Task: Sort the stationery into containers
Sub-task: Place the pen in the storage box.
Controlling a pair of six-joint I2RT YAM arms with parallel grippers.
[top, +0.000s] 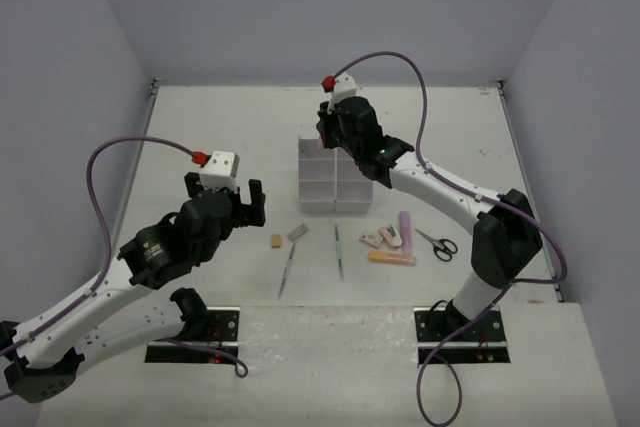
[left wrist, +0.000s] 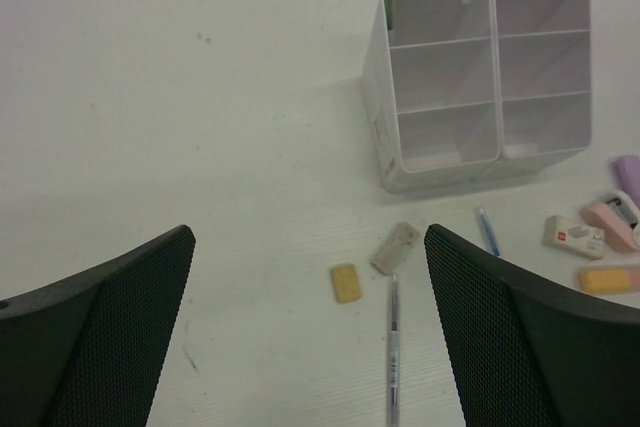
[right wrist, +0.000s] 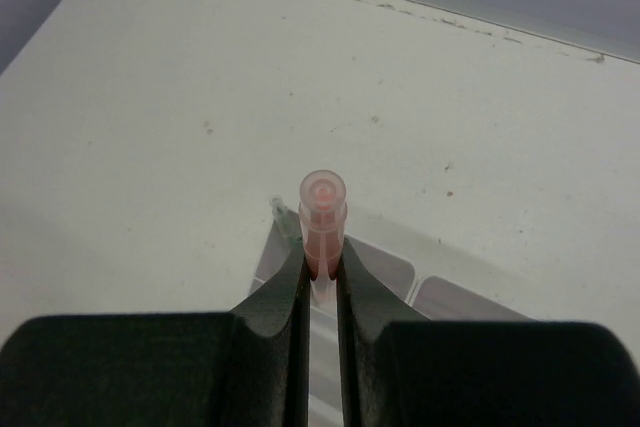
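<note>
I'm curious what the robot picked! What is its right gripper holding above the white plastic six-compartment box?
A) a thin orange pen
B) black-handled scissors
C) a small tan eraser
A: the right gripper is shut on the thin orange pen over the white plastic box.

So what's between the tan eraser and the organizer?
A small grey block lies between the tan eraser and the organizer, touching neither; the left wrist view shows it best.

White table [top: 220,117]; pale lavender walls [top: 300,7] surround it.
</note>
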